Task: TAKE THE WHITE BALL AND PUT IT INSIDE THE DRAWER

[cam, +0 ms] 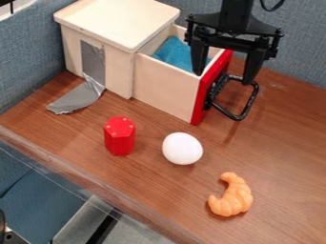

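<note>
At drawer front (201, 104), tool (223, 79) spread apart; red block (119, 137), toy croissant (233, 197) flank white ball (182, 148).

Office-like, with fabric partitions (300, 53)

Over the drawer (167, 88), the arm (236, 16) is black, its visible part a thick, dark column that flares into angular shoulders. The gripper (223, 78) is black too, with a wide, ridged crosspiece (232, 42) and small knobby bits at both ends. Its two fingers (199, 55) are long, chunky blades that taper towards their tips. A thin black cable (274, 8) curves in a loose loop beside the column.
</note>
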You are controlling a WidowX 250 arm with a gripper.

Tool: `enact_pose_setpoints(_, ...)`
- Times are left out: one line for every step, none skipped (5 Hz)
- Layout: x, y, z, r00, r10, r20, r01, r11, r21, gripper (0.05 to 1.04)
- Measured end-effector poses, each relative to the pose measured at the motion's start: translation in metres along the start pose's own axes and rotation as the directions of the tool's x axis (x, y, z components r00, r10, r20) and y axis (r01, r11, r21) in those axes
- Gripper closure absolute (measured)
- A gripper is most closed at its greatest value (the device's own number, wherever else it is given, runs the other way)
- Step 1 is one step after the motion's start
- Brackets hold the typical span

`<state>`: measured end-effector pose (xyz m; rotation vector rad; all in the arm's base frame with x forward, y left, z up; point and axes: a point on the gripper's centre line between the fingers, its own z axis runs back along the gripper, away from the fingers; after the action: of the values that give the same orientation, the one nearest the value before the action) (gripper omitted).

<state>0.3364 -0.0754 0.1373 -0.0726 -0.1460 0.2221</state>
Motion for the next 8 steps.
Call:
enact_pose_setpoints(-0.003,0.001,-0.012,0.999,0.0,-0.037,0.0,1.0,0.015,0.082)
enact_pose_setpoints(-0.014,0.005,-0.021,0.996,-0.039,-0.08,0.04,0.999,0.023,0.082)
enact_pose_setpoints(-0.02,0.014,-0.024,0.99,-0.102,-0.093,0.108,0.992,0.06,0.082)
enact_pose_setpoints(-0.023,0.018,-0.024,0.944,-0.309,-0.114,0.316,0.947,0.054,0.082)
enact_pose_setpoints(-0.028,0.019,-0.021,0.822,-0.55,-0.15,0.556,0.831,0.001,0.082)
enact_pose_setpoints(-0.024,0.017,-0.025,0.688,-0.711,-0.146,0.714,0.699,-0.041,0.082)
enact_pose_setpoints(-0.023,0.017,-0.032,0.65,-0.748,-0.135,0.751,0.659,-0.035,0.082)
enact_pose_setpoints(-0.03,0.018,-0.049,0.628,-0.763,-0.152,0.769,0.639,-0.031,0.082)
